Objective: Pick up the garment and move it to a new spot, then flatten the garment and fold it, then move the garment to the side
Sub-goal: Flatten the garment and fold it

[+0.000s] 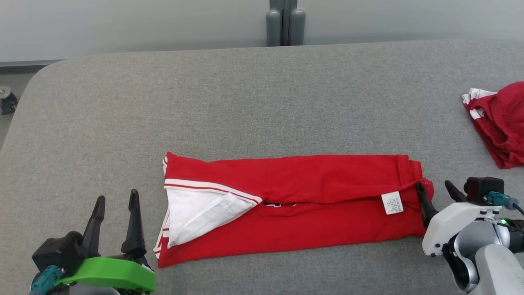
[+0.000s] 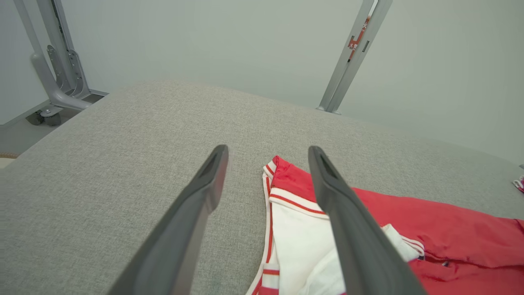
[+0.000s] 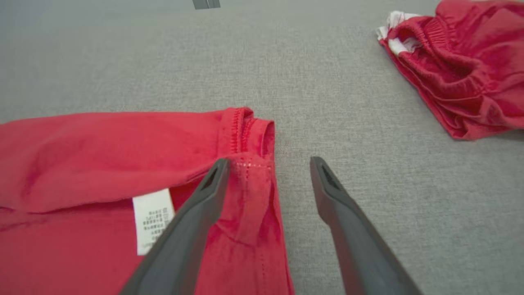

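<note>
The folded red garment point(image 1: 311, 196) lay centred on the grey table point(image 1: 245, 102), with the left gripper point(image 1: 117, 195) and right gripper point(image 1: 433, 184) spread empty at its ends. A second red cloth point(image 1: 501, 123) was cut off at the head view's right edge. The print on the label point(image 1: 392, 203) was unreadable.

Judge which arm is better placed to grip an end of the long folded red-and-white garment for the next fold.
Right, probably. The right gripper is open, its fingers straddling the hem edge of the red-and-white garment; the left gripper, also open, stands beside the collar end over bare grey fabric table.
</note>
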Motion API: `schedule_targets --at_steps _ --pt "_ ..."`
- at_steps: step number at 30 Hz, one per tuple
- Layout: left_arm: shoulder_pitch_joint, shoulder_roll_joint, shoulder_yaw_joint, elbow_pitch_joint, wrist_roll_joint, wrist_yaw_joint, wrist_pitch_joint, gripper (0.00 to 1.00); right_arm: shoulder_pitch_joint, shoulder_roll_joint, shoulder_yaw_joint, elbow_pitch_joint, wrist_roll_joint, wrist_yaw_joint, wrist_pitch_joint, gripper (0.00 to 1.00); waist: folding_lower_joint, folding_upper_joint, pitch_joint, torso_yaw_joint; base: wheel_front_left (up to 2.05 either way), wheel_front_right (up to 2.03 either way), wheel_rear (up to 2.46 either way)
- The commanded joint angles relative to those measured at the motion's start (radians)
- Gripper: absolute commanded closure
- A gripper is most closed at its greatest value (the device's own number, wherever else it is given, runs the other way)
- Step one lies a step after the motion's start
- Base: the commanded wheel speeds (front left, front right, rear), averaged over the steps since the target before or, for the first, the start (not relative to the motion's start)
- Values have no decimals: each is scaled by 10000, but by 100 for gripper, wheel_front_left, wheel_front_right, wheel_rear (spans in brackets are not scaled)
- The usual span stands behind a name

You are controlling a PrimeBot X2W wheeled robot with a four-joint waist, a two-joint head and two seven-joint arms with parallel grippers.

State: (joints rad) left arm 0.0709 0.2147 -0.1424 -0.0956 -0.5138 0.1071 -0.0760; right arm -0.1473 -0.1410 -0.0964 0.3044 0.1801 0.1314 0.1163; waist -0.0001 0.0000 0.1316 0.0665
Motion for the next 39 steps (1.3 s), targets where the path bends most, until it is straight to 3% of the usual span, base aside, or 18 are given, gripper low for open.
schedule_targets --at_steps 1,6,13,15,17,18,19,30,35,39 --pt "-157 -14 -32 99 85 55 -68 0 -144 -65 28 272 -59 -17 373 0 1 0 -95 189 0 0 0" --pt "-240 -89 -92 342 45 27 -167 0 -376 -280 154 1073 -59 -17 1213 0 1 0 -129 555 0 0 0" --pt "-257 -47 -49 491 -50 48 -259 0 -444 -193 513 1661 179 -16 1419 0 1 0 -114 817 0 0 0" --pt "-278 -29 -44 505 -54 57 -278 0 -489 -151 662 1890 262 -11 1510 49 1 0 -105 832 0 0 0" --pt "-298 -8 -37 513 -46 63 -286 0 -602 -140 745 2117 299 -11 1506 69 1 0 -93 822 0 0 0" --pt "-317 4 -42 518 -39 63 -281 0 -661 -144 767 2223 321 -11 1461 93 1 0 -91 808 0 0 0" --pt "-334 16 -58 514 -31 55 -270 0 -730 -154 752 2313 344 -13 1417 100 1 0 -88 792 0 0 0" --pt "-481 125 -92 565 -11 48 -284 0 -1159 -939 57 2443 380 -24 711 100 1 0 -107 162 0 0 0" --pt "-541 137 -122 652 -25 62 -291 0 -804 -1245 -445 1956 456 -20 602 100 1 0 -179 -161 0 0 0" --pt "-550 162 -158 751 -63 29 -248 0 -469 -1091 -219 1211 600 -19 674 100 1 0 -248 -289 0 0 0"
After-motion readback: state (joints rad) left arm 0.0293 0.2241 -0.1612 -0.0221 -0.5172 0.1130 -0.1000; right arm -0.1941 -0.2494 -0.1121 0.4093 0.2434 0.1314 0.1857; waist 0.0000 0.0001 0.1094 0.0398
